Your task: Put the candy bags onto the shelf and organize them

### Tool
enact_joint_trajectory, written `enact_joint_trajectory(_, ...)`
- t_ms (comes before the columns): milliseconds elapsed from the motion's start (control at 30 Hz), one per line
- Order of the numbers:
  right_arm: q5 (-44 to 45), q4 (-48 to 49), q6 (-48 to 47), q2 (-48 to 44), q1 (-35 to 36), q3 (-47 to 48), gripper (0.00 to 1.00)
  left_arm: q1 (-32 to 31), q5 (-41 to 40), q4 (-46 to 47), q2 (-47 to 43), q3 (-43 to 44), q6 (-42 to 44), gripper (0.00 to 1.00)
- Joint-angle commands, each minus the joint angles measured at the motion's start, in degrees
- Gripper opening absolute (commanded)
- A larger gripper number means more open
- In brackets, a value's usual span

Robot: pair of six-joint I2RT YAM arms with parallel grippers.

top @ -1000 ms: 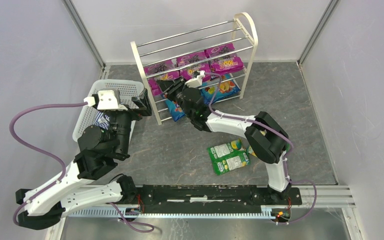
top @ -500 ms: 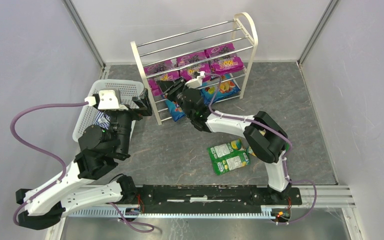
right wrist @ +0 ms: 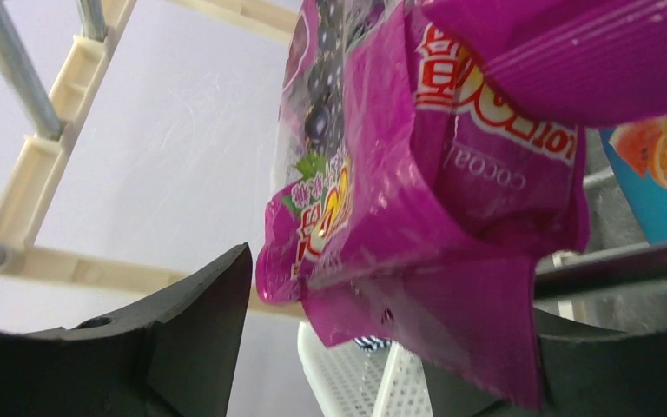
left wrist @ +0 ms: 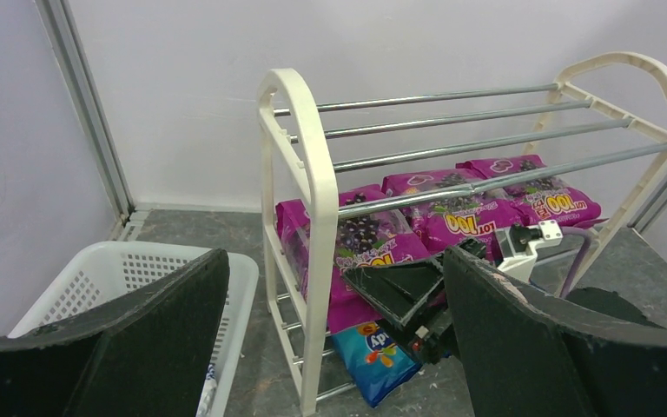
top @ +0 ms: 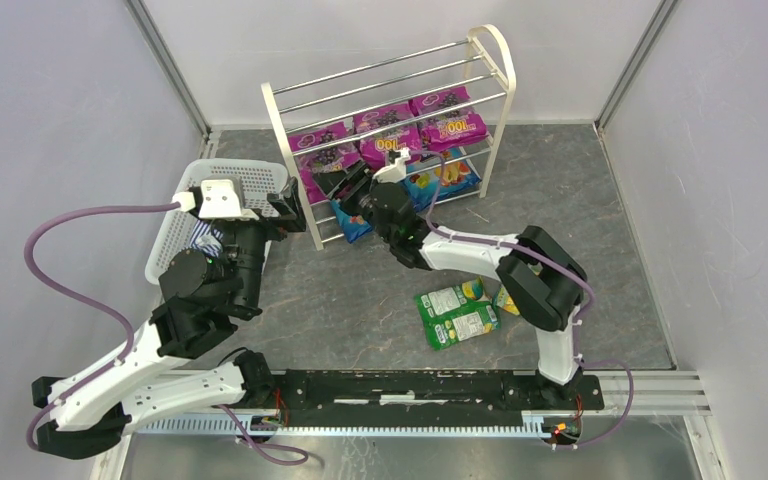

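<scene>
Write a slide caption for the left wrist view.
Open left fingers frame the shelf with three purple bags, right fingers beside them, basket at left.

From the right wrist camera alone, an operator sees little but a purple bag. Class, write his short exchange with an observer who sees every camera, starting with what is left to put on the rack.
Operator: Any bags not on the rack?
Observer: At least three green bags lie on the floor beside and under the right arm.
Operator: What about the left gripper?
Observer: The left gripper is open and holds nothing, hovering between the basket and the rack.
Operator: How many purple bags are up?
Observer: Three purple bags lie in a row on the tier below the top one.
</scene>
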Motion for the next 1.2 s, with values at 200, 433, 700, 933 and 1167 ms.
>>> enact_joint_trajectory(200, -3.80, -1.59, -2.96, -9.59, -0.10, -7.98, 0.60, 0.46, 0.87, 0.10, 0.74, 1.02, -3.40, 0.98)
enact_joint_trajectory(433, -2.25, -1.26, -3.90, -8.65, -0.41, -6.56, 0.40, 0.48, 1.00, -0.17, 1.45, 1.10, -3.68, 0.98)
enact_joint_trajectory(700, -1.86, -0.29, -2.68, -4.88, -1.14, -2.78, 0.29, 0.49, 1.14, -0.32, 2.16, 1.02, -3.92, 0.98)
enact_joint_trajectory(933, -4.46, 1.60, -4.32, -6.61, -1.79, -6.02, 0.35, 0.53, 1.28, -0.35, 2.44, 1.02, -3.89, 0.98)
enact_joint_trajectory(1167, -9.10, -0.49, -11.30, -15.88, -1.65, -16.48, 0.56, 0.47, 1.69, -0.61, 2.77, 1.02, -4.55, 0.98)
